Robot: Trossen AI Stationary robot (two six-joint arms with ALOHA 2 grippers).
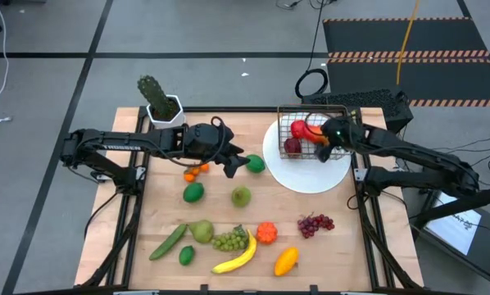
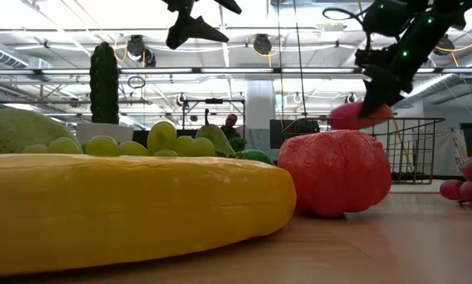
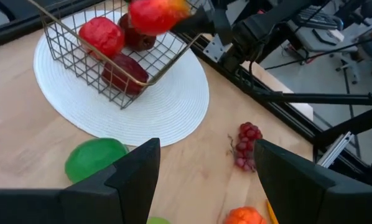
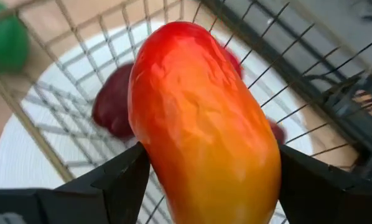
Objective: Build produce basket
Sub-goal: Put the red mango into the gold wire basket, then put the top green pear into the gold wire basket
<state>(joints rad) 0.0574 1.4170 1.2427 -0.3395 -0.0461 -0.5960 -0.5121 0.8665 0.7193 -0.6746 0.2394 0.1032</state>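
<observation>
Over the wire basket (image 1: 310, 131), which sits on a white round plate (image 1: 310, 176) on the wooden desk (image 1: 147, 238), the right hand (image 1: 333, 139) pinches a red-and-orange mango (image 4: 201, 124) between its two dark fingers, the fruit held above the basket's rim. Inside the basket lie two red apples (image 3: 102, 35) and a darker red fruit (image 3: 125, 71). The left hand (image 1: 233, 164) hovers above the desk just beside the plate, its fingers spread and holding nothing, a dark green lime (image 1: 255, 163) next to it and a small orange fruit (image 1: 194, 171) on the hand's other side.

Away from the basket, the rest of the produce is scattered across the desk: a green lime (image 1: 193, 192), a green apple (image 1: 242, 196), purple grapes (image 1: 315, 223), a red-orange ribbed fruit (image 1: 266, 233), a second mango (image 1: 285, 260), a banana (image 1: 238, 256), green grapes (image 1: 229, 240), a pear (image 1: 201, 230), a cucumber (image 1: 168, 242) and another lime (image 1: 186, 255).

A potted cactus (image 1: 157, 98) stands at the desk's corner, well apart from the basket, behind the left arm.
</observation>
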